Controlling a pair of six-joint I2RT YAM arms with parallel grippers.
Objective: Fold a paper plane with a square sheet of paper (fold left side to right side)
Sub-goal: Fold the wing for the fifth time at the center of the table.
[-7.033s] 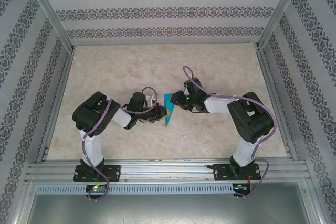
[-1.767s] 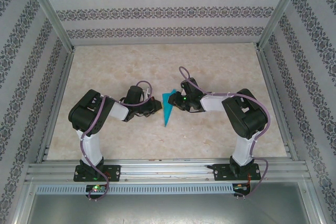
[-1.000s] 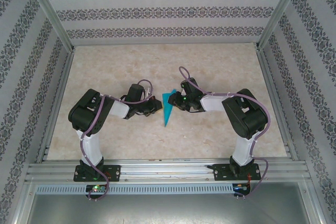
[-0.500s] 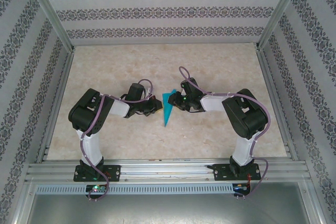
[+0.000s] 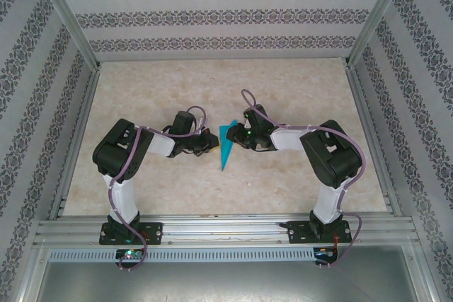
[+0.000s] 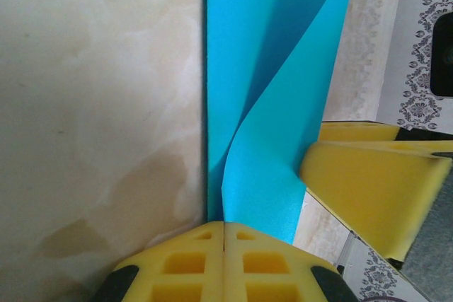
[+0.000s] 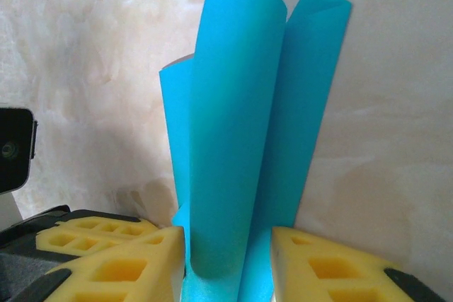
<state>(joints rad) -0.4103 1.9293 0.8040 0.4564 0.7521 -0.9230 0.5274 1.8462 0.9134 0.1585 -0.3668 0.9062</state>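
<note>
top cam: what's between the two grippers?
The creased teal-blue paper sheet, tapering to a point at its near end, sits between the left gripper and right gripper in the top external view.

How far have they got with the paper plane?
Partway. Done: the paper already has creases and looks narrow and pointed from above. In hand: one flap stands curled, unflattened, between the open fingers of the right pincer, while the left pincer, shut, sits at the crease's end. Remaining: flattening that flap and shaping the wings; no finished dart yet.
</note>
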